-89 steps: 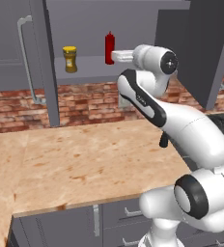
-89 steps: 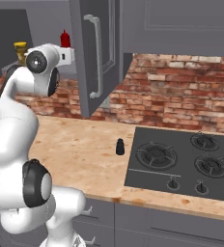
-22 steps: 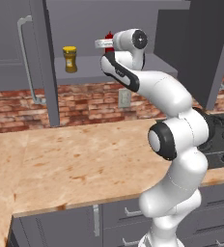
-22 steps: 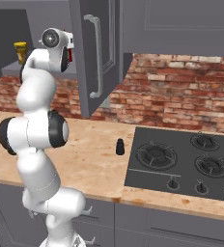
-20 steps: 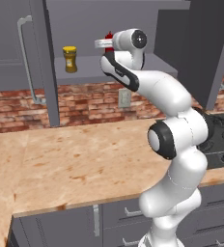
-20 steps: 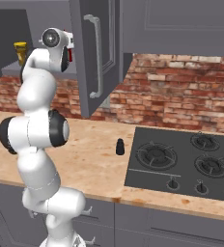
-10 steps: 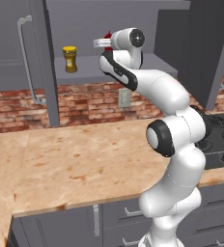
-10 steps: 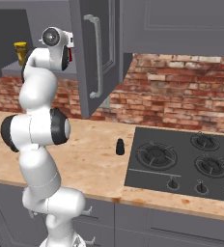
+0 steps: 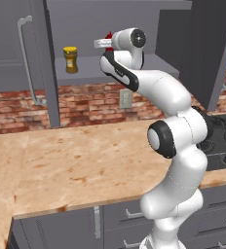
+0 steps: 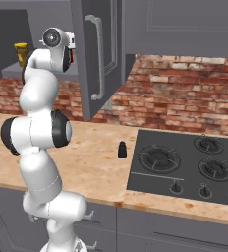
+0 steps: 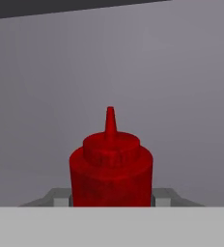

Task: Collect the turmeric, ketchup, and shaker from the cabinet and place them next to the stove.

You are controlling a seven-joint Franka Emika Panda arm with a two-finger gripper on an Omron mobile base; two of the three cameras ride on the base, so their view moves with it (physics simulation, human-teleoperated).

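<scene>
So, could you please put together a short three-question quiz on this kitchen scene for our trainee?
1. True or false: the shaker stands on the counter beside the stove.
2. What has the gripper closed on? A) turmeric B) ketchup C) door handle
3. Fill in: the turmeric stands on the ___ shelf.

Key: 1 true. 2 B, the ketchup. 3 cabinet.
</scene>
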